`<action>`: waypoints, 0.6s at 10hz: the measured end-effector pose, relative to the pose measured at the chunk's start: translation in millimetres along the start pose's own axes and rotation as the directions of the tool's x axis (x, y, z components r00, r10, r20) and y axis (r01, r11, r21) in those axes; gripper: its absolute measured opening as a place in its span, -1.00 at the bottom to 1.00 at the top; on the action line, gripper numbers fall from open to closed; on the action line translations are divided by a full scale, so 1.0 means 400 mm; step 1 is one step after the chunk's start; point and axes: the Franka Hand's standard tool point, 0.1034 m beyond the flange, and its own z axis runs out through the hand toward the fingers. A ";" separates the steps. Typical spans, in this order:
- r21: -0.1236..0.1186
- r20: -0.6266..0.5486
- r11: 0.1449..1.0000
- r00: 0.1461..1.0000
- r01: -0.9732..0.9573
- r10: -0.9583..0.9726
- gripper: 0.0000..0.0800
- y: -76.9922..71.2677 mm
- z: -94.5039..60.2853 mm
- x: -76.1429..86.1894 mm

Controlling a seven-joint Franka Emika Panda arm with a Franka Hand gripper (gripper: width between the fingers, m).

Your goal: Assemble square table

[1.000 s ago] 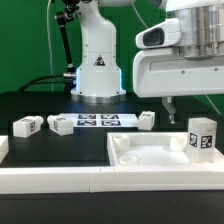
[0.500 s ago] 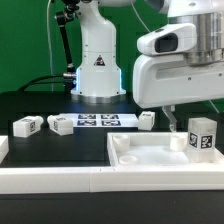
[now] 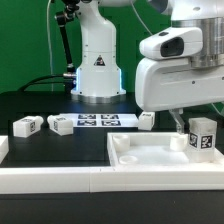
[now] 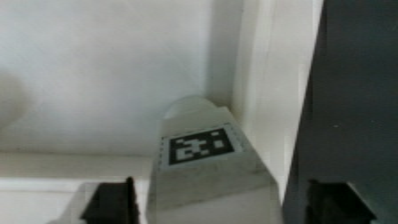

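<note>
The square table's white slab [image 3: 150, 156] lies with its raised rim up at the exterior view's right. One white tagged leg [image 3: 202, 137] stands upright on its right part. My gripper [image 3: 181, 126] hangs low right over that leg. In the wrist view the leg [image 4: 201, 150] runs up between my two dark fingers [image 4: 114, 203], one on either side and very close to it. Whether the pads press on the leg does not show. Pale slab surface [image 4: 89, 80] lies under it.
Three more tagged legs lie on the black table: two at the exterior view's left [image 3: 27, 125] [image 3: 60, 124] and one behind the slab [image 3: 147, 119]. The marker board [image 3: 95, 121] lies before the arm's base [image 3: 97, 62]. A long white rail [image 3: 60, 181] runs along the front.
My gripper has come down over the upright leg, and its jaws have drawn in round it. The leg and the slab have not moved.
</note>
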 end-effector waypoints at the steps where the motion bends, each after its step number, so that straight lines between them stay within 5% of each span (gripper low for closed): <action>1: -0.002 0.000 1.000 1.000 -0.002 0.002 -0.09 0.005 0.000 0.000; 2: -0.002 0.000 1.000 1.000 -0.014 0.014 -0.26 0.007 -0.001 0.000; 6: 0.017 -0.014 0.968 0.968 -0.252 0.252 -0.26 0.012 -0.001 0.000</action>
